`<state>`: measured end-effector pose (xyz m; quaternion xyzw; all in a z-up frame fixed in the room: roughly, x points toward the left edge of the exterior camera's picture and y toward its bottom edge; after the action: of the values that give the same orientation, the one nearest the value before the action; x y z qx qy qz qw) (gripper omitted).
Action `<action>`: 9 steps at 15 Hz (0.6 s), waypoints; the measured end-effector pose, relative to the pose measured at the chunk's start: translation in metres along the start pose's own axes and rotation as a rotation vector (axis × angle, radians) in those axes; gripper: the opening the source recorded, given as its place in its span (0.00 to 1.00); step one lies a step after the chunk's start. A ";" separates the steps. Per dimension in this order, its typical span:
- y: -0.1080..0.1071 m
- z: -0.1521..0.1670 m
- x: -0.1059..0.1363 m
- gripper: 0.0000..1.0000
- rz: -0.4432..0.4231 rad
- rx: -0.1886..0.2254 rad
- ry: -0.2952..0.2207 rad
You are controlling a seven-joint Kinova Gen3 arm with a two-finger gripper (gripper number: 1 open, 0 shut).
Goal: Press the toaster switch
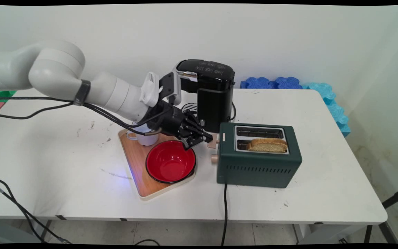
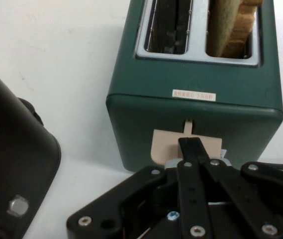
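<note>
Gripper (image 1: 202, 138), fingers pressed together, tip resting on the beige lever (image 2: 167, 148) on the toaster's (image 1: 259, 162) end face, toaster just right of it with 1 toast slice (image 1: 267, 145) in the near slot, red bowl (image 1: 170, 161) on tray (image 1: 137, 173) below, coffee machine (image 1: 212, 93) behind.

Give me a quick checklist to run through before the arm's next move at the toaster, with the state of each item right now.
1. Gripper at the toaster's lever: ok, a fingertip lies over the beige lever tab in the hand view.
2. Fingers open or shut: shut.
3. Bread seated in its slot: not ok, the slice sticks up above the green toaster.
4. Other slot empty: ok.
5. Red bowl below the gripper: cannot tell whether the fingers clear its rim.
6. Coffee machine beside the hand: ok, apart from the gripper in the hand view.
</note>
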<state>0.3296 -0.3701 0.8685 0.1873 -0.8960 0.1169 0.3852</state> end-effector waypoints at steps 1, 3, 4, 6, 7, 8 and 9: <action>0.000 0.003 0.001 0.00 0.001 0.000 0.000; -0.002 0.005 0.002 0.00 -0.001 0.005 0.002; -0.003 0.007 0.003 0.00 -0.002 0.008 0.003; -0.005 0.009 0.004 0.00 -0.007 0.013 0.003; -0.005 0.010 0.004 0.00 -0.008 0.013 0.003; -0.005 0.011 0.004 0.00 -0.011 0.014 0.003; -0.005 0.012 0.004 0.00 -0.013 0.014 0.003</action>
<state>0.3218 -0.3793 0.8635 0.1957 -0.8933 0.1207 0.3861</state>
